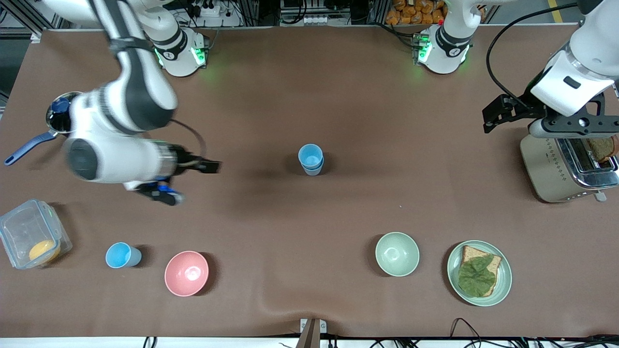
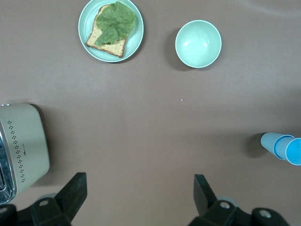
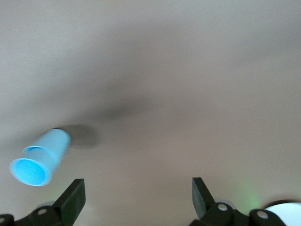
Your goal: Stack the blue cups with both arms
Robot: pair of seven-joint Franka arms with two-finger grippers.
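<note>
Standing mid-table, the stacked cups (image 1: 310, 159) show one blue cup already nested in another, so part of the job looks done. A third blue cup (image 1: 123, 255) sits alone nearer the front camera, beside the pink bowl (image 1: 186, 273), probably next to add. The right gripper (image 1: 193, 179) hangs spread and empty over bare table, while the left gripper (image 1: 503, 113) waits open by the toaster (image 1: 556, 166).

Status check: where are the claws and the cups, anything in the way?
Left claw open, empty, by the toaster. Right claw open, empty, over bare table. Two cups stacked mid-table; third blue cup beside pink bowl. Nothing blocking.
</note>
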